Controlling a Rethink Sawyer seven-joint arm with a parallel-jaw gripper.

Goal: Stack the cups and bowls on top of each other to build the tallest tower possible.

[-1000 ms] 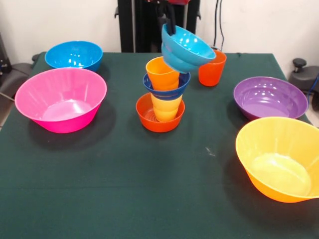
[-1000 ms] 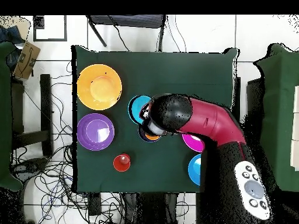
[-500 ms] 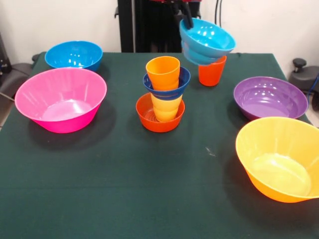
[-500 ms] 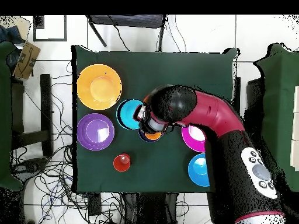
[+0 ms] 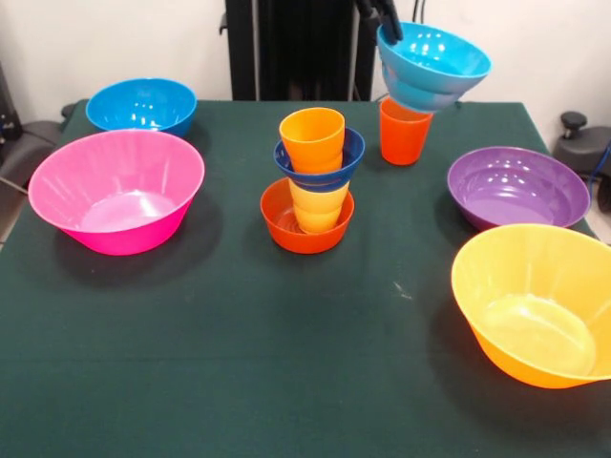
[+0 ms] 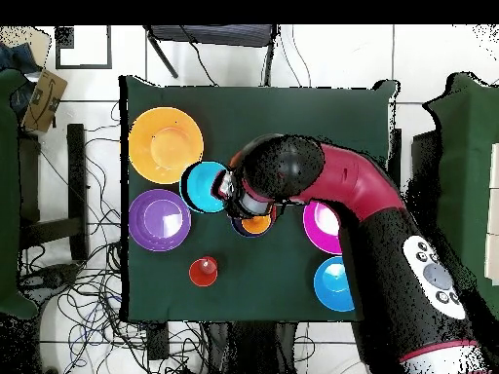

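Observation:
The tower (image 5: 312,181) stands mid-table: small orange-red bowl (image 5: 286,229), yellow cup (image 5: 320,205), dark blue bowl (image 5: 320,170), light orange cup (image 5: 312,136) on top. My gripper (image 5: 384,17) is shut on the rim of the cyan bowl (image 5: 431,62) and holds it high in the air, to the right of the tower and in front of the red-orange cup (image 5: 403,134). In the overhead view the cyan bowl (image 6: 205,186) hangs left of the arm (image 6: 322,185), and the red-orange cup (image 6: 203,272) stands alone.
A medium blue bowl (image 5: 141,105) and a large pink bowl (image 5: 116,189) sit at the left. A purple bowl (image 5: 516,186) and a large yellow-orange bowl (image 5: 539,303) sit at the right. The pedestal (image 5: 286,48) rises behind the table.
My gripper has carried the cyan bowl up and to the right in the front view, away from the tower top to high in front of the red-orange cup. The tower has not moved.

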